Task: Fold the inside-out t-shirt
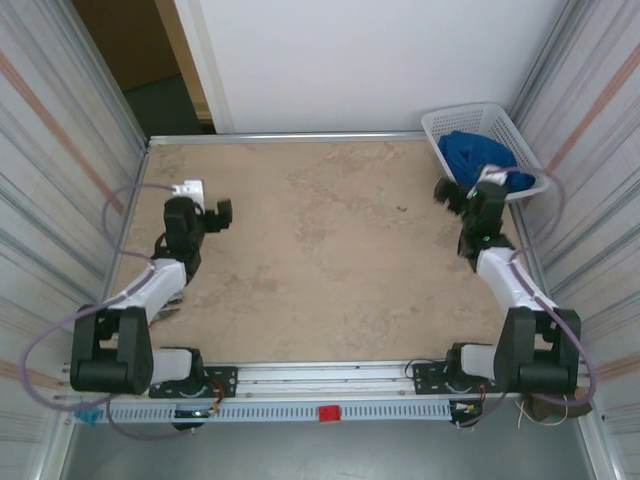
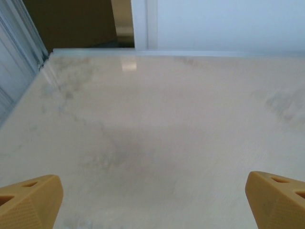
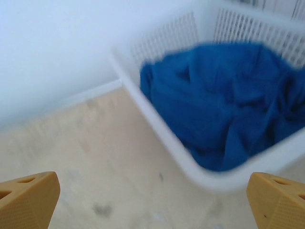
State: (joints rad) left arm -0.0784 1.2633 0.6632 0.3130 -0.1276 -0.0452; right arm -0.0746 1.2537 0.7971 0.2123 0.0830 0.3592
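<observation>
Your t-shirt (image 3: 219,109) is not on the worktop (image 1: 330,260) yet. It lies bunched in the white lattice basket (image 1: 432,128) at the far right corner, a crumpled royal-blue heap covering most of the basket's floor. The right wrist view shows deep folds and a loose flap falling toward the near wall, but no collar, sleeve or print you could name with certainty (that picture is blurred, so do not lean on fine detail).

Your right gripper (image 1: 450,192) hovers just beside the basket's near left side, above the worktop and apart from the rim. Its jaws are spread wide with nothing between them, and its camera looks straight into the basket. That reads as a line-up for reaching in, with the jaws wide because a soft heap needs a generous bite.

Your left gripper (image 1: 218,214) hangs near the left edge, well apart from the basket, also spread wide and empty, with only bare worktop beneath it. There it leaves the middle free, which is where the shirt will have to be laid out.

By my judgement the task is at its very start: nothing has been lifted, spread or folded. Aim for the top of the heap, not the flap against the wall. The basket looks light, so it may slide or rise with the cloth, and the lattice could snag a fold.
</observation>
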